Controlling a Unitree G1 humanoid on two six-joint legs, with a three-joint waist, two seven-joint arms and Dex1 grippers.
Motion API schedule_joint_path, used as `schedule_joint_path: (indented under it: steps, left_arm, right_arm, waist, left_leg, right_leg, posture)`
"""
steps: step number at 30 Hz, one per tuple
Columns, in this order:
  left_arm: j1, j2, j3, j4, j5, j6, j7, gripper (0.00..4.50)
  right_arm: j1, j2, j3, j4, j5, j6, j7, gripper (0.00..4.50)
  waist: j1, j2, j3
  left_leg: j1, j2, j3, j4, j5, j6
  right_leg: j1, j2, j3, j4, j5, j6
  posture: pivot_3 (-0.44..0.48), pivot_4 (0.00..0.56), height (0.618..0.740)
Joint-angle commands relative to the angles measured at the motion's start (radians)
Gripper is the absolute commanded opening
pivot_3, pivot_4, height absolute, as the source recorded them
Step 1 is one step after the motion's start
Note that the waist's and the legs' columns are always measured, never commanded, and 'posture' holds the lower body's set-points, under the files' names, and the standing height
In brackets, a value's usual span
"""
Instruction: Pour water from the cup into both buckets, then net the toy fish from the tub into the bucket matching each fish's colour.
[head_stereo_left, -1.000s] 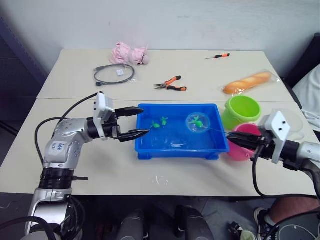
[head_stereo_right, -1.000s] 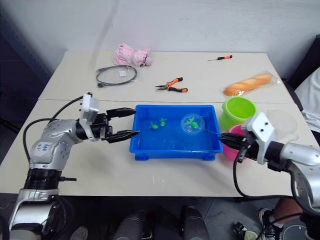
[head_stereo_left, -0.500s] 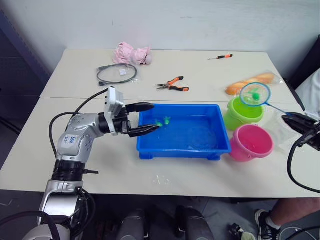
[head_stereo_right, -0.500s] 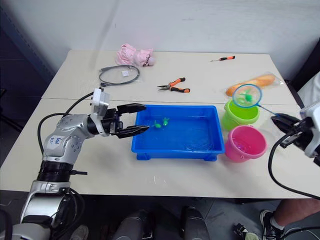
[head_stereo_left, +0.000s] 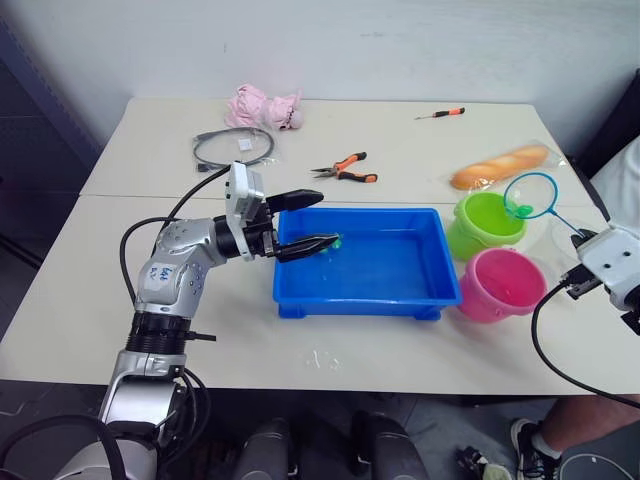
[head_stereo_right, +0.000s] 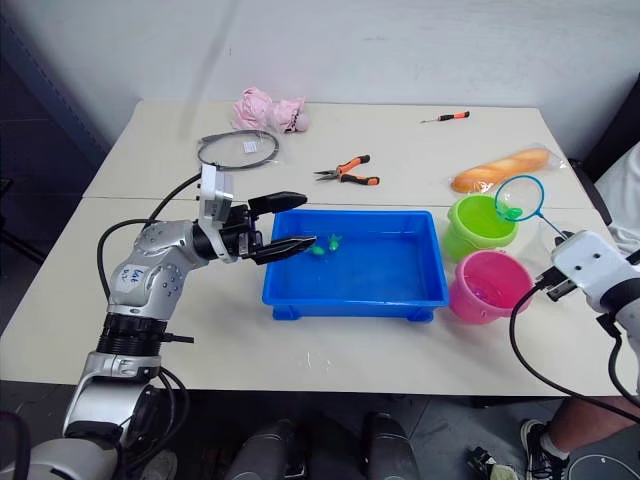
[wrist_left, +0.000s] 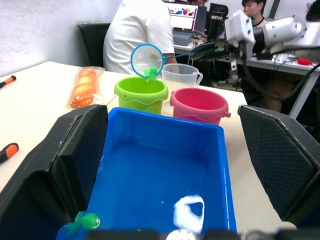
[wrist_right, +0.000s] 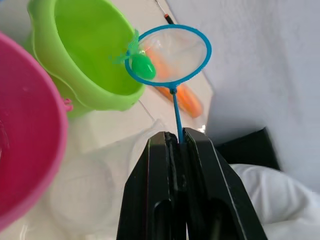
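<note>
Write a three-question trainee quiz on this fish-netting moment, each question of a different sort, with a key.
1. True or false: the net holds a pink fish.
2. Which bucket is the net's hoop above? A) pink bucket B) green bucket C) neither
3. Fill in: the left gripper is ____, its fingers reaching over the blue tub.

Key:
1. False; it holds a green fish.
2. B
3. open
The right gripper is shut on the net's handle.

The counter (head_stereo_left: 420, 345) carries the tub (head_stereo_left: 365, 296), green bucket (head_stereo_left: 478, 235), pink bucket (head_stereo_left: 500, 290), cup (wrist_left: 181, 76), pliers (head_stereo_left: 345, 168), screwdriver (head_stereo_left: 438, 113), cable (head_stereo_left: 230, 147), bread (head_stereo_left: 497, 166) and pink cloth (head_stereo_left: 262, 105).
</note>
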Motion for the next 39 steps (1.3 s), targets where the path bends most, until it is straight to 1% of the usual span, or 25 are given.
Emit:
schedule_joint_path:
  steps: [1,2,4,10,13,17,21,24,28,31,32,33,35,36,38,39]
  left_arm:
    - [-0.022,-0.001,0.002,-0.020,-0.007,-0.013,-0.001,4.46]
    - [-0.023,-0.002,0.002,-0.022,-0.006,-0.012,-0.001,4.46]
    - [-0.023,-0.004,0.001,-0.025,-0.006,-0.009,0.001,4.46]
    - [-0.027,-0.005,-0.002,-0.033,-0.006,0.001,0.008,4.46]
    - [-0.029,-0.005,-0.004,-0.037,-0.006,0.004,0.011,4.46]
    - [-0.030,-0.006,-0.004,-0.038,-0.007,0.006,0.016,4.46]
    - [-0.029,-0.006,-0.004,-0.040,-0.008,0.009,0.018,4.46]
    - [-0.028,-0.003,-0.004,-0.039,-0.009,0.011,0.013,4.46]
    - [-0.026,-0.002,0.000,-0.039,-0.008,0.008,0.016,4.46]
    - [-0.019,0.003,0.003,-0.044,-0.009,0.008,0.015,4.46]
    - [-0.013,0.012,0.009,-0.048,-0.008,0.008,0.015,4.46]
    - [-0.002,0.029,0.020,-0.050,-0.006,0.004,0.012,4.46]
    - [0.022,0.069,0.042,-0.050,-0.007,-0.001,-0.002,4.46]
    - [0.034,0.089,0.052,-0.048,-0.010,-0.003,-0.010,4.46]
    - [0.058,0.129,0.068,-0.041,-0.012,-0.012,-0.029,4.46]
    - [0.075,0.162,0.086,-0.028,-0.010,-0.015,-0.040,4.46]
  right_arm:
    - [0.004,-0.060,0.013,0.011,-0.135,-0.111,-0.104,0.00]
    - [0.005,-0.076,0.023,0.014,-0.171,-0.140,-0.127,0.00]
    - [0.005,-0.107,0.033,0.015,-0.282,-0.186,-0.223,0.00]
    - [-0.006,-0.137,0.101,0.043,-0.415,-0.248,-0.323,0.00]
    - [-0.007,-0.139,0.130,0.057,-0.427,-0.287,-0.334,0.00]
    - [-0.024,-0.145,0.119,0.084,-0.452,-0.228,-0.349,0.00]
    - [-0.036,-0.170,0.112,0.133,-0.434,-0.238,-0.351,0.00]
    - [-0.034,-0.182,0.144,0.118,-0.421,-0.282,-0.331,0.00]
    - [-0.048,-0.164,0.147,0.111,-0.419,-0.260,-0.334,0.00]
    - [-0.063,-0.125,0.100,0.075,-0.313,-0.227,-0.296,0.00]
    - [-0.082,-0.096,0.073,0.051,-0.210,-0.196,-0.249,0.00]
    - [-0.101,-0.063,0.057,0.008,-0.053,-0.152,-0.162,0.00]
    - [-0.116,-0.011,0.051,-0.124,0.258,-0.009,0.031,0.00]
    - [-0.115,0.002,0.051,-0.196,0.385,0.062,0.107,0.00]
    - [-0.125,0.009,0.037,-0.312,0.557,0.218,0.171,0.00]
    - [-0.135,-0.009,0.041,-0.377,0.692,0.368,0.193,0.00]
  waist:
    - [-0.001,0.000,0.000]
    - [-0.001,0.000,0.000]
    - [-0.002,0.000,0.000]
    - [-0.007,0.000,0.000]
    - [-0.007,0.000,0.000]
    - [-0.009,0.000,0.000]
    - [-0.008,0.000,0.000]
    - [-0.011,0.000,0.000]
    - [-0.020,0.000,0.000]
    - [-0.021,0.000,0.000]
    - [-0.021,0.000,0.000]
    - [-0.021,0.000,0.000]
    - [-0.027,0.000,0.000]
    - [-0.028,0.000,0.000]
    - [-0.027,0.001,0.000]
    - [-0.024,0.001,0.000]
  left_leg:
    - [0.000,0.000,0.000,0.000,0.000,0.000]
    - [0.000,0.000,0.000,0.000,0.000,0.000]
    - [0.000,0.001,0.000,0.000,0.001,-0.001]
    - [0.000,0.002,0.000,0.000,0.001,-0.002]
    - [0.000,0.002,0.000,0.000,0.001,-0.002]
    - [0.000,0.002,0.000,0.000,0.001,-0.002]
    - [0.000,0.002,0.000,0.000,0.001,-0.003]
    - [0.000,0.002,0.000,0.000,0.001,-0.003]
    - [0.000,0.002,-0.001,0.000,0.002,-0.003]
    - [0.000,0.002,-0.001,0.000,0.002,-0.003]
    - [0.000,0.002,-0.001,0.000,0.002,-0.003]
    - [0.000,0.002,-0.001,0.000,0.002,-0.003]
    - [0.001,0.003,-0.002,0.000,0.002,-0.003]
    - [0.001,0.003,-0.002,0.000,0.002,-0.004]
    - [0.002,0.005,-0.003,0.000,0.002,-0.005]
    - [0.002,0.006,-0.003,0.000,0.002,-0.005]
  right_leg:
    - [0.000,0.000,0.000,0.000,0.000,0.000]
    - [0.000,0.000,0.000,0.000,0.000,0.000]
    - [0.000,0.001,0.001,0.000,0.000,0.000]
    - [0.000,0.002,0.002,0.000,0.000,0.000]
    - [0.000,0.002,0.002,0.000,0.000,0.000]
    - [0.000,0.003,0.002,0.000,0.000,0.000]
    - [0.000,0.003,0.002,0.000,0.000,0.000]
    - [0.000,0.003,0.002,0.000,0.000,0.000]
    - [0.000,0.003,0.002,0.000,0.000,0.000]
    - [0.000,0.003,0.002,0.000,0.000,0.000]
    - [0.000,0.004,0.002,0.000,0.000,0.000]
    - [0.000,0.004,0.002,0.000,0.000,0.000]
    - [0.001,0.005,0.001,0.000,0.000,0.000]
    - [0.001,0.005,0.001,0.000,0.000,0.000]
    - [0.001,0.004,0.002,0.000,0.001,-0.001]
    - [0.001,0.004,0.002,0.000,0.001,-0.002]
  posture:
    - [0.000,0.150,0.740]
    - [0.000,0.150,0.740]
    - [0.000,0.150,0.740]
    - [0.000,0.150,0.740]
    - [0.000,0.150,0.740]
    - [0.000,0.150,0.740]
    - [0.000,0.150,0.740]
    - [0.000,0.150,0.740]
    - [0.000,0.150,0.740]
    - [0.000,0.150,0.740]
    - [0.000,0.150,0.740]
    - [0.000,0.150,0.740]
    - [0.000,0.150,0.740]
    - [0.000,0.150,0.740]
    - [0.000,0.150,0.740]
    - [0.000,0.150,0.740]
